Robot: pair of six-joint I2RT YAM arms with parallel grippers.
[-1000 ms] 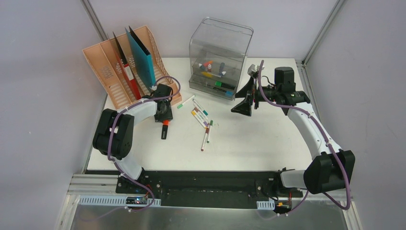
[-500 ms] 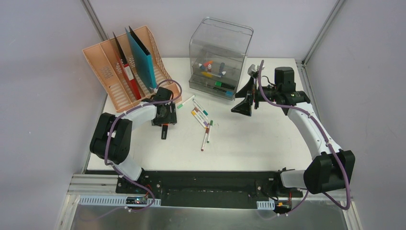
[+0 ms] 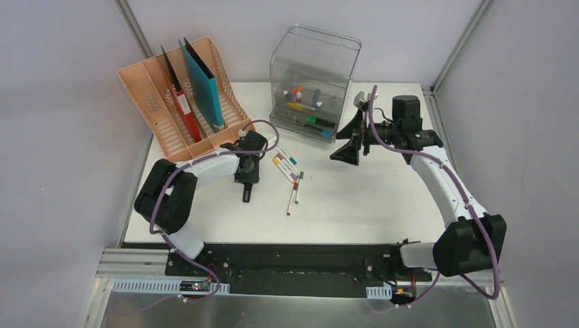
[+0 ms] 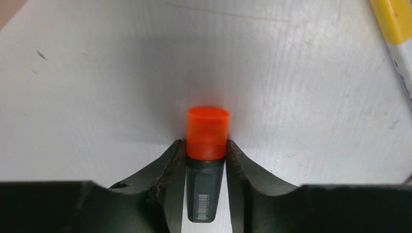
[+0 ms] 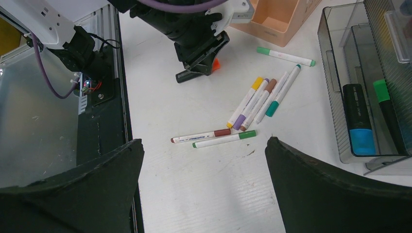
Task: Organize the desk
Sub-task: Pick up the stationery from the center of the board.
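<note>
The white desk [image 3: 369, 198] carries several loose markers [image 3: 290, 174] in its middle. My left gripper [image 3: 247, 179] is shut on a black highlighter with an orange cap [image 4: 208, 141], low over the desk just left of the markers. In the left wrist view the jaws [image 4: 204, 144] press both sides of it at the cap's base. My right gripper [image 3: 348, 147] is open and empty, held above the desk in front of the clear drawer box [image 3: 314, 75]. The right wrist view shows its wide jaws [image 5: 204, 141], the markers [image 5: 257, 102] and the left gripper [image 5: 201, 58].
A peach file rack [image 3: 171, 109] with red, black and teal folders stands at the back left. The drawer box [image 5: 369, 97] holds blue and green highlighters in its open tray. A yellow-capped marker [image 4: 393, 19] lies close to the right of the held highlighter.
My left gripper has moved right, away from the file rack toward the loose markers, taking the orange-capped highlighter with it. The right arm has not moved.
</note>
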